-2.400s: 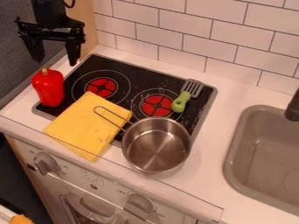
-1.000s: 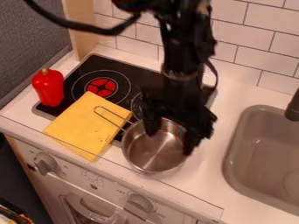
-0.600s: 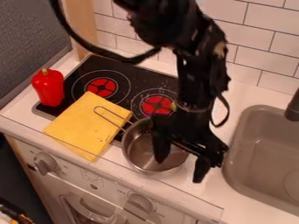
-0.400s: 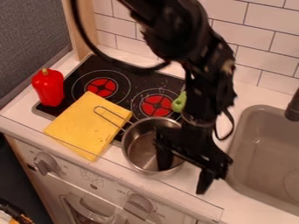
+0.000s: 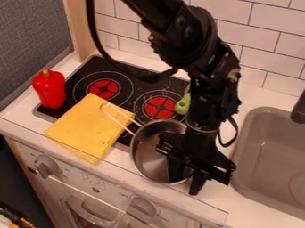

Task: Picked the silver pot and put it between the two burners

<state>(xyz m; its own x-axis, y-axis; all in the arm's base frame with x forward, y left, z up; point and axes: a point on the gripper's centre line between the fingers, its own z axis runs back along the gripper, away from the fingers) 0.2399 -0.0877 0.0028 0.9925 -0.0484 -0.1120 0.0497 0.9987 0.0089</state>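
Silver pot (image 5: 145,153) and gripper (image 5: 185,183) at the front right of the black cooktop (image 5: 140,91). The pot, a round vessel with a wire handle reaching over the yellow cloth (image 5: 89,129), is seen in front of the right burner (image 5: 160,107), not between the two burners; one finger of the gripper is inside it and the other outside, the jaws pinching the wall on the sink side. The grey sink (image 5: 274,164) lies to the right, with the faucet (image 5: 299,111) at its edge. A red bell pepper (image 5: 50,91) stands upright at the cooktop's left edge, beside the left burner (image 5: 104,89); the green-handled spatula (image 5: 183,105) is partly behind the arm. Relative to the preceding frame, the fingers have drawn closer together, the pot has shifted slightly toward the sink and tilted, and its handle has moved with it; cloth and pepper are unchanged in position
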